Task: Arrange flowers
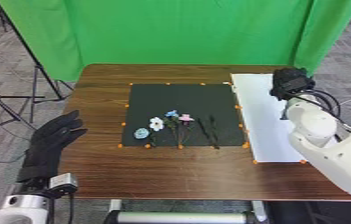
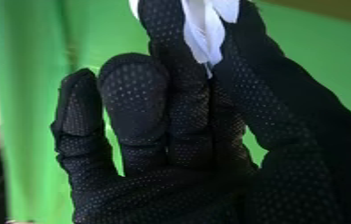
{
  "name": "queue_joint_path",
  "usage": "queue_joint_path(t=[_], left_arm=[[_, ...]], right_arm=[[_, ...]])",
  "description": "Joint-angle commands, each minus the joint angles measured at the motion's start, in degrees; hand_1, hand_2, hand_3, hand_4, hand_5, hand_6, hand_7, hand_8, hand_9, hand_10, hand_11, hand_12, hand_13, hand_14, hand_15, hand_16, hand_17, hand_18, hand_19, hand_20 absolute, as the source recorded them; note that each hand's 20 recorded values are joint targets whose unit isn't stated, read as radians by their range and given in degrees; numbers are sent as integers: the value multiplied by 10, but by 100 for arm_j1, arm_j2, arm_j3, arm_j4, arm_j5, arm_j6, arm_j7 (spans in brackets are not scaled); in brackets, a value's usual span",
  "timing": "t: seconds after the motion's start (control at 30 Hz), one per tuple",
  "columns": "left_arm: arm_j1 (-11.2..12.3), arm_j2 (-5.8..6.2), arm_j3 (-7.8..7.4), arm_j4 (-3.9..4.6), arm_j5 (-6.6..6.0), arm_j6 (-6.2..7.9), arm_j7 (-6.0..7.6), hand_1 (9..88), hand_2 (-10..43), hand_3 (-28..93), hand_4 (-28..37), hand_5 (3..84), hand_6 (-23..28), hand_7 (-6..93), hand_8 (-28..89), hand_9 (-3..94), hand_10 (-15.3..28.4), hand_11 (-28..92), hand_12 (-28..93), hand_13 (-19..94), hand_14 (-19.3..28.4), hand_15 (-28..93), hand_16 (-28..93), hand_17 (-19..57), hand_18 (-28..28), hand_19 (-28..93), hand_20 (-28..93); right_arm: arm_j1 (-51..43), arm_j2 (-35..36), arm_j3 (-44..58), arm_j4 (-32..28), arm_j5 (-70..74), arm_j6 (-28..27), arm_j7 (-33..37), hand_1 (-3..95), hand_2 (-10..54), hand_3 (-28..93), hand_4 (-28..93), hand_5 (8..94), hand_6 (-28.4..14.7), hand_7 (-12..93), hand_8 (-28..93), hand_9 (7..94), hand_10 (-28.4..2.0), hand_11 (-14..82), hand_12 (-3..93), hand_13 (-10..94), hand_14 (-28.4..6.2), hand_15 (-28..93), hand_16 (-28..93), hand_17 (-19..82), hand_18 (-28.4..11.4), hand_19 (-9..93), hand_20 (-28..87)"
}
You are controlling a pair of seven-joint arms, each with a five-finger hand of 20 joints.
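Observation:
In the head view my right hand is over the far end of the white board. The right wrist view has my right hand pinching a white petal-like piece between thumb and finger. On the black mat lie a pale blue round flower, a white flower, a blue flower and a pink flower. Dark stems lie to their right. Beside the table's left edge, my left hand has its fingers extended and holds nothing.
Orange markers line the mat and the board on the brown table. A green curtain hangs behind the table. Black stands are at the left, on the grey floor.

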Motion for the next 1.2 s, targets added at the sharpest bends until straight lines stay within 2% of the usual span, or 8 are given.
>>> queue_joint_path(t=[0.03,0.23,0.3,0.43,0.57,0.73,1.0,1.2], left_arm=[[95,40,-67,-49,10,-15,-35,279,18,826,-210,359,73,215,-130,324,182,350,97,226,243,620,-131,-118,203,536,99],[5,12,-95,-50,105,-107,-163,279,19,825,-211,359,73,215,-130,324,182,349,98,227,243,619,-131,-118,204,536,98],[-72,-34,-92,-25,187,-208,-315,279,19,825,-211,359,73,215,-130,324,182,349,97,227,244,620,-131,-118,204,536,98],[-133,8,-56,-10,148,-185,-256,280,19,825,-211,359,73,215,-130,324,182,349,97,227,244,620,-132,-118,203,536,98],[-197,-116,-78,2,270,-294,-379,280,19,825,-211,359,74,214,-131,324,183,348,97,227,244,620,-132,-119,204,535,98],[-118,-147,-137,-15,308,-295,-404,279,19,826,-209,359,74,215,-130,324,183,347,97,227,245,619,-132,-119,204,535,98],[-10,-207,-153,-30,222,-213,-300,278,18,826,-209,359,73,213,-129,324,183,347,97,227,243,619,-131,-119,204,536,98],[-128,-230,-76,-2,253,-253,-357,278,16,827,-211,359,73,214,-129,324,183,347,97,227,243,619,-131,-118,203,535,97]], right_arm=[[493,-706,-479,-524,49,37,-570,534,-95,743,-283,819,35,220,-21,920,-58,202,310,725,-40,692,262,293,-192,844,311],[373,-1436,-714,-465,-292,-57,-761,532,-95,746,-283,821,36,217,-17,919,-58,201,311,723,-40,691,266,288,-191,844,310],[388,-1597,-853,-370,-334,-84,-708,531,-95,748,-283,821,36,216,-17,919,-57,201,311,722,-40,691,267,287,-191,843,309],[333,-1910,-954,-69,-558,-44,-730,525,-95,756,-283,819,36,216,-17,917,-55,200,312,717,-41,690,268,284,-191,841,308],[214,-1872,-958,-30,-597,-132,-648,522,-95,758,-283,816,37,218,-18,915,-55,200,311,710,-43,688,271,279,-190,837,306],[178,-1664,-955,-8,-711,-16,-620,523,-95,757,-283,815,35,219,-20,912,-54,198,310,708,-42,682,272,276,-189,833,305],[63,-1577,-819,-139,-767,-132,-660,521,-95,760,-283,813,35,221,-22,911,-56,196,312,703,-41,675,280,272,-190,831,305],[-25,-1650,-754,-185,-634,-293,-730,495,-92,777,-283,792,30,229,-24,893,-61,199,310,669,-45,667,288,248,-192,820,304]])
